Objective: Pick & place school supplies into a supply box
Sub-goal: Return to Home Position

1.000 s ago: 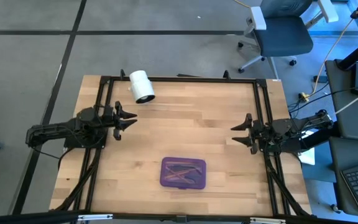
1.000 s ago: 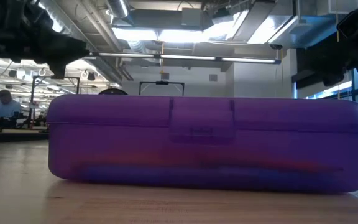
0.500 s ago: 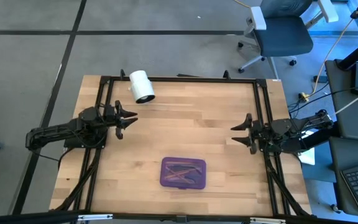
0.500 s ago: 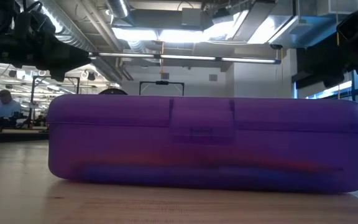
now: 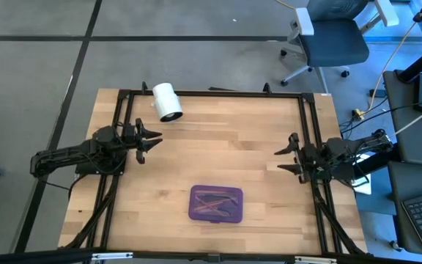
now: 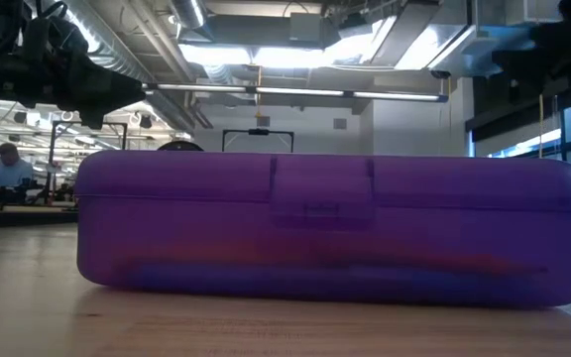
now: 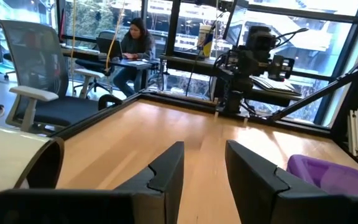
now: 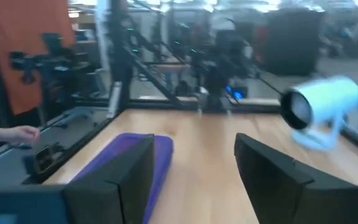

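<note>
The purple supply box lies closed and flat on its base on the wooden table, near the front edge. It fills the low view. Thin school supplies show faintly through its lid. My left gripper hovers level at the table's left side, open, with nothing between its fingers. My right gripper hovers level at the right side, open and empty. Both are well away from the box, which shows off to the side in the wrist views.
A white cylinder stands at the table's far left corner and also shows in the right wrist view. A black frame runs along the table's edges. Bare wood lies between the two grippers. An office chair stands beyond the far edge.
My right gripper has rolled and tipped at its wrist. In the low view its dark shape has risen higher in the upper right corner. Its fingers stay equally wide apart. The box has not moved.
</note>
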`<act>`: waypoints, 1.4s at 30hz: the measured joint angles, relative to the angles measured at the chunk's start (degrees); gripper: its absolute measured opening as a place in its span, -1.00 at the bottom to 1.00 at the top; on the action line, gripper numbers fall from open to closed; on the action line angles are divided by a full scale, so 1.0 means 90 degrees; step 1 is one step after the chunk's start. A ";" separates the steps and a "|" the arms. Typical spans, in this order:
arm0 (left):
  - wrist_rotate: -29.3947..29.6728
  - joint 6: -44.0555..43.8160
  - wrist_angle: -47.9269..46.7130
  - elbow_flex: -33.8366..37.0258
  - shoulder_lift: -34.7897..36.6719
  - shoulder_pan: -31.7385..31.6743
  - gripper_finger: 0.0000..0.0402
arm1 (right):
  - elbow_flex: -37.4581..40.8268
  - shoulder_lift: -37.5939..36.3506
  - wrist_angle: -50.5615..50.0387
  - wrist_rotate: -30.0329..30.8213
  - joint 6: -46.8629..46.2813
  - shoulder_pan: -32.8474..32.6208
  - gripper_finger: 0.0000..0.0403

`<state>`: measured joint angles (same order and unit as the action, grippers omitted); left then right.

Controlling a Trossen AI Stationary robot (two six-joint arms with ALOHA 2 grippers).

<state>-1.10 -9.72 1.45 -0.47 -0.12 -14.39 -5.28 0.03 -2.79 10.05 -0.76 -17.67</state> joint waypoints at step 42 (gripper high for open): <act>0.0001 -0.0005 0.0005 0.0000 -0.0002 0.0005 -0.44 | 0.0544 0.0098 0.0500 -0.1580 0.0283 0.0002 0.12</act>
<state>-1.09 -9.76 1.50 -0.47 -0.14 -14.35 -0.38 0.91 1.71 -4.17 1.79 -17.65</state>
